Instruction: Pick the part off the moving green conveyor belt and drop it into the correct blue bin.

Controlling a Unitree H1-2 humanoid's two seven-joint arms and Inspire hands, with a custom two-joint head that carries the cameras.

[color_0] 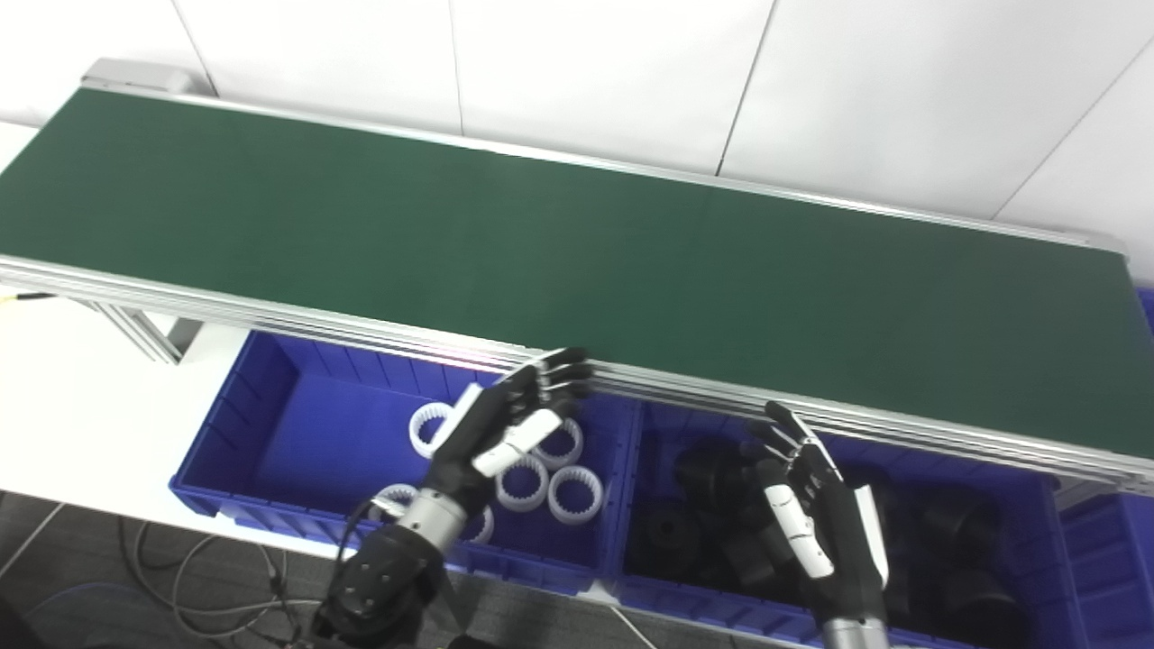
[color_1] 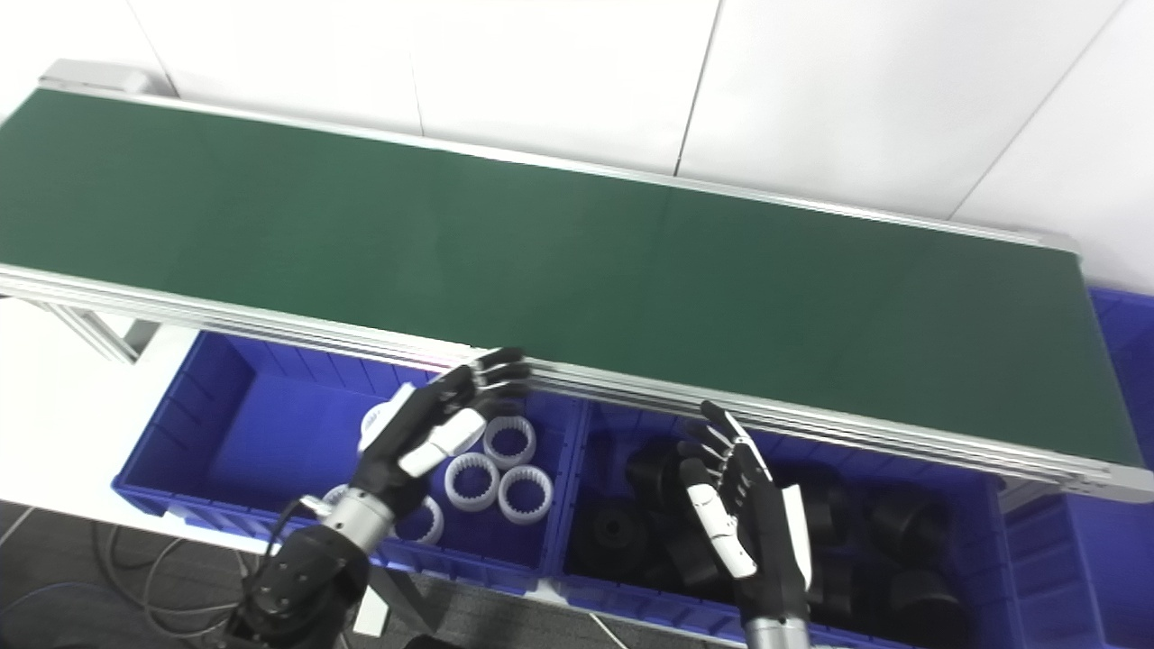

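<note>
- Left hand [color_0: 505, 424], left eye view: fingers spread and extended, holding nothing; it hovers over the left blue bin [color_0: 270, 424], its fingertips [color_0: 568, 370] reaching the near aluminium rail [color_0: 270, 315] of the conveyor.
- Right hand [color_0: 816, 505], same view: fingers apart and pointing up toward the rail, palm empty, poised above the right blue bin [color_0: 1037, 505].
- Green conveyor belt [color_0: 541, 243]: runs diagonally from upper left to lower right; no part lies on its visible surface.
- Left blue bin contents: white toothed rings [color_0: 574, 496] clustered at its right end, partly hidden behind the left hand and wrist.
- Right blue bin contents: black cylindrical parts [color_0: 667, 536] piled across the floor; individual outlines are hard to tell in the dark mass.
- White desk [color_0: 81, 424]: carries the bins; it shows bare to the left of the left bin.
- Left hand [color_1: 437, 428], right eye view: same spread, empty posture, fingertips at the rail edge, white rings [color_1: 526, 494] just below and to its right.
- Right hand [color_1: 748, 518], same view: fingers splayed and upright, grasping nothing, over the black parts [color_1: 613, 532].
- Green conveyor belt [color_1: 541, 243], same view: surface bare of parts along its visible length; a further blue bin [color_1: 1122, 379] shows at the right edge beyond the belt's end.
- Cables [color_1: 135, 577]: lie looped on the grey floor below the desk edge at lower left.
</note>
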